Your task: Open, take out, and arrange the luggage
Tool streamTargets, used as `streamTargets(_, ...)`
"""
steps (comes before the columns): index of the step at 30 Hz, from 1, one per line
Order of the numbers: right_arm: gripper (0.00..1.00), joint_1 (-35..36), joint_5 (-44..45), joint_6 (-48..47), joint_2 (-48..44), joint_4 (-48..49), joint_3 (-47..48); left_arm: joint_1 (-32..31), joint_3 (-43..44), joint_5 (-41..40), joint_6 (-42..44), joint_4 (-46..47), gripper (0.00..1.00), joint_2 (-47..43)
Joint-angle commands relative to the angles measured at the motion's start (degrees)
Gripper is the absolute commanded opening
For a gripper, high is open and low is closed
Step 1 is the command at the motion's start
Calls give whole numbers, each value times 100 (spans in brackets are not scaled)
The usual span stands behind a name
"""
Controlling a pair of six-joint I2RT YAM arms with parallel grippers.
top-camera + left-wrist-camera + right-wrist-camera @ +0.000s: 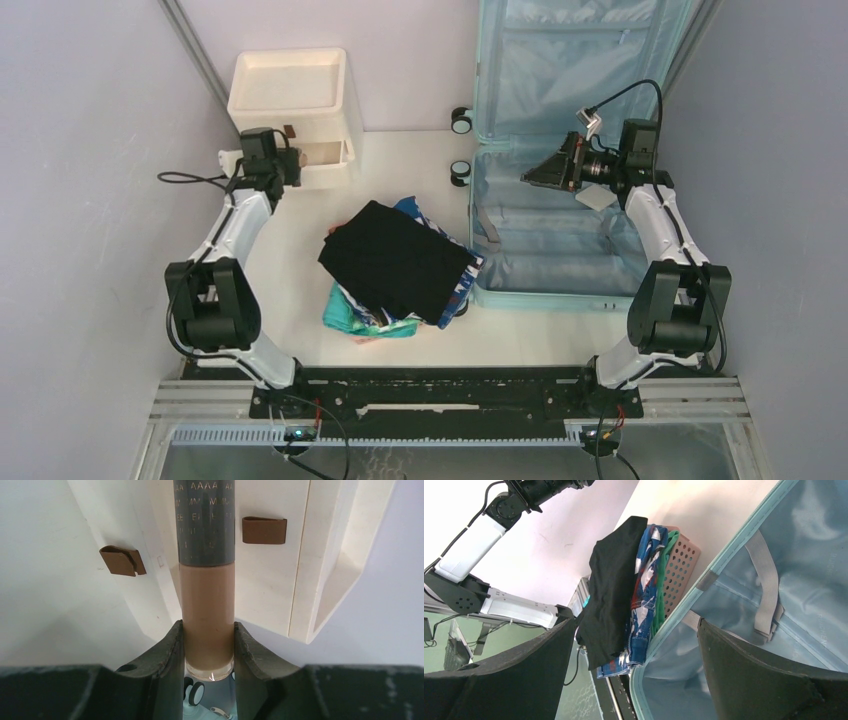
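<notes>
While the left end effector (208, 645) is clamped on a tan bottle with a dark lettered band (207, 605) up at the white drawer box (290, 100) in the upper left of the overhead view, the luggage (540, 250) holds the upper right: base flat on the counter (300, 260), lid (570, 60) swung up against the back wall, so the opening looks done. It's a pale blue hard-shell case, light blue fabric lining inside, a grey strap (766, 585) lying across that lining, and two small black-and-white wheels (461, 120) poking out on its left edge. The right end effector (638, 627) hangs over the open base with its fingers spread wide, nothing between them. Just left of the case, centre frame, a pink perforated basket (679, 565) carries a heap of clothes topped by a black garment (395, 260). Now, handling: that shell should be stiff and will not give under a pinch, and its bulk makes it a thing to nudge or slide rather than lift with one arm. The wheels suggest it could roll if pushed from the wrong side. The thin rim of the base looks like the surest place to bite; the strap is soft and graspable but would only drag slack. The lining reads as slick, loose cloth, a poor hold. The raised lid, as I judge it, could tip shut if bumped. What remains in the base I cannot tell; the right arm hides part of it.
</notes>
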Motion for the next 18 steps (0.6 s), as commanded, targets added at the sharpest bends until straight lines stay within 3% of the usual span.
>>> streamTargets(1, 100, -64, -41, -56, -113, 103, 85, 44, 467, -95, -78, 180, 0, 39)
streamTargets(14, 100, -124, -45, -85, -183, 90, 46, 128, 821, 96, -267, 287, 0, 503)
streamTargets(18, 100, -177, -67, -41, -184, 138, 14, 130, 979, 202, -431, 299, 7, 735)
